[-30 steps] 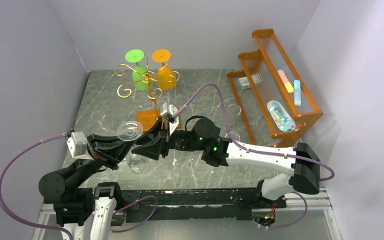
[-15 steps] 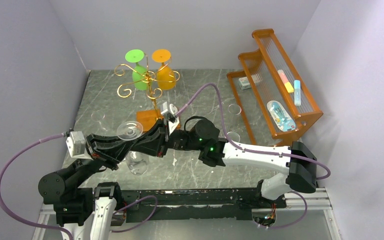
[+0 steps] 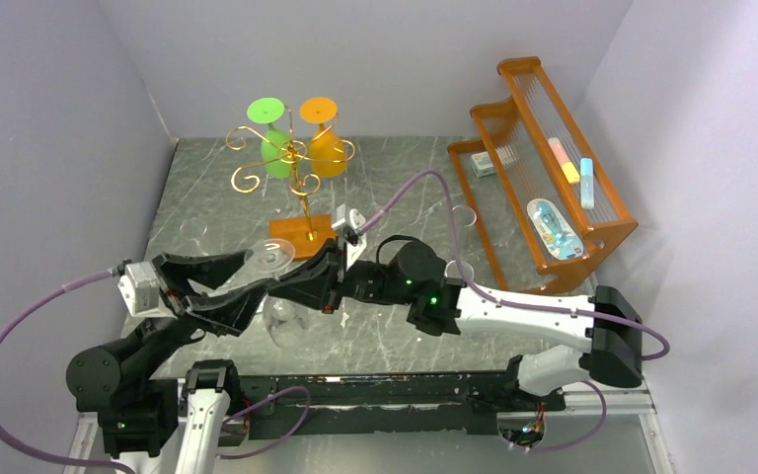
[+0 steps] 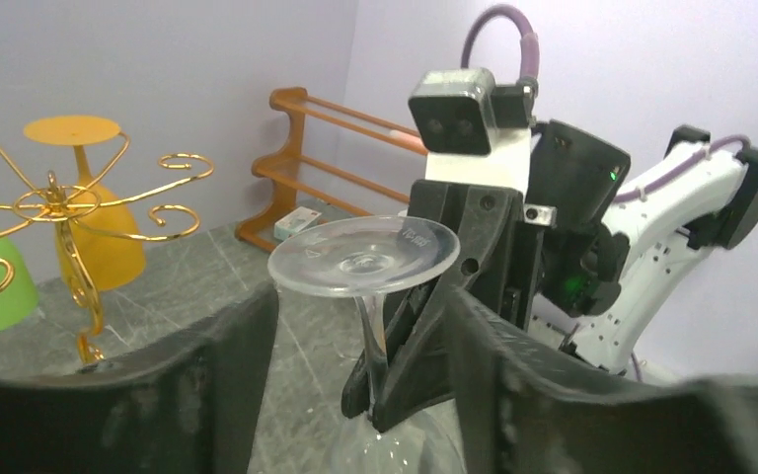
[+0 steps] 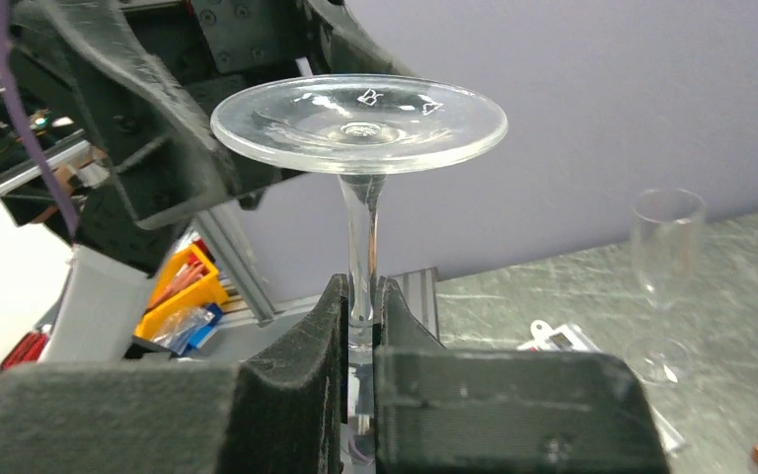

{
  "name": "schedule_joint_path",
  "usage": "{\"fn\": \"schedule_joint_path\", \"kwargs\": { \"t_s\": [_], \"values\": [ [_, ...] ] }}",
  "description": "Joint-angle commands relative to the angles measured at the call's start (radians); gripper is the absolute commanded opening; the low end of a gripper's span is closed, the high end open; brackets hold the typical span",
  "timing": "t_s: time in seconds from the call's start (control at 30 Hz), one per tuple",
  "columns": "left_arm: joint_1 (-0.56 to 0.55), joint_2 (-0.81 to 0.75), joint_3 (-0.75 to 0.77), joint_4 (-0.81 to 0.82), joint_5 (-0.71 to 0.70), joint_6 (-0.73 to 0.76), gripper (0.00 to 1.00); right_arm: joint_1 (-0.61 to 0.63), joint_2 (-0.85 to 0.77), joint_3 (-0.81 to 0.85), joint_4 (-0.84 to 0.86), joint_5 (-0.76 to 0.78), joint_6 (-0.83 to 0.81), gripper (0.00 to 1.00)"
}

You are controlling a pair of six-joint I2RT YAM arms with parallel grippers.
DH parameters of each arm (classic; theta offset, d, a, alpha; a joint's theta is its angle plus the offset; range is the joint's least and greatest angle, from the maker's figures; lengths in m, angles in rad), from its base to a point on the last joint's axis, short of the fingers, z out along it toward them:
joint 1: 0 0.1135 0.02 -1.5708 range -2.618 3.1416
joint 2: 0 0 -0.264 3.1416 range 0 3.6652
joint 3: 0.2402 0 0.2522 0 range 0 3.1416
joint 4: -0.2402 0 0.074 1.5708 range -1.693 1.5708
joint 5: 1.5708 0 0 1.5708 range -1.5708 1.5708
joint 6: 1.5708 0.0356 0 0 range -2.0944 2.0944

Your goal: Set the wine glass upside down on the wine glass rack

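Observation:
The clear wine glass [image 3: 268, 259] hangs upside down above the table, foot on top [image 5: 359, 123] and bowl below. My right gripper [image 5: 360, 296] is shut on its stem just above the bowl, and it also shows in the left wrist view [image 4: 405, 365]. My left gripper [image 4: 360, 306] is open, one finger on each side of the stem and clear of it [image 3: 252, 281]. The wine glass rack [image 3: 296, 163], gold wire on a wooden base, stands behind with a green glass [image 3: 274, 148] and an orange glass [image 3: 326, 148] hung on it upside down.
A large orange slatted shelf [image 3: 543, 158] with small items stands at the right. Clear glasses stand on the marbled table [image 3: 194, 232], [image 3: 464, 215], one of them showing upright in the right wrist view [image 5: 663, 247]. Purple walls close in on the left, back and right.
The right gripper has closed on the stem. The left gripper has opened off the stem. The glass has shifted slightly right and nearer.

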Motion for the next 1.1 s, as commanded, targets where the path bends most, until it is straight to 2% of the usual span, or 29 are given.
{"fn": "schedule_joint_path", "kwargs": {
  "t_s": [0.0, 0.07, 0.2, 0.3, 0.37, 0.4, 0.57, 0.77, 1.07],
  "values": [
    [-0.003, -0.005, 0.078, -0.100, -0.093, 0.091, 0.74, 0.000, -0.107, -0.077, -0.038, 0.179, -0.029, 0.00],
    [-0.003, -0.006, 0.109, -0.128, -0.091, 0.126, 0.82, -0.003, -0.154, -0.116, -0.058, 0.254, -0.047, 0.00],
    [-0.003, 0.000, 0.145, -0.135, -0.064, 0.149, 0.85, -0.014, -0.248, -0.166, -0.124, 0.396, -0.083, 0.00],
    [-0.003, 0.017, 0.188, -0.132, -0.113, 0.183, 0.88, -0.055, -0.287, -0.184, -0.178, 0.471, -0.097, 0.00],
    [-0.003, 0.051, 0.218, -0.094, -0.173, 0.166, 0.95, -0.096, -0.285, -0.191, -0.194, 0.497, -0.099, 0.00],
    [-0.003, 0.073, 0.234, -0.078, -0.187, 0.164, 0.96, -0.119, -0.278, -0.190, -0.203, 0.504, -0.095, 0.00],
    [-0.003, 0.206, 0.308, -0.098, -0.273, 0.151, 0.96, -0.193, -0.243, -0.147, -0.228, 0.515, -0.147, 0.00],
    [-0.003, 0.285, 0.346, -0.258, -0.466, 0.160, 0.95, -0.271, -0.166, -0.092, -0.226, 0.522, -0.195, 0.00],
    [-0.003, 0.301, 0.242, -0.249, -0.483, 0.158, 0.93, -0.342, -0.079, -0.046, -0.144, 0.562, -0.256, 0.00]
  ]
}}
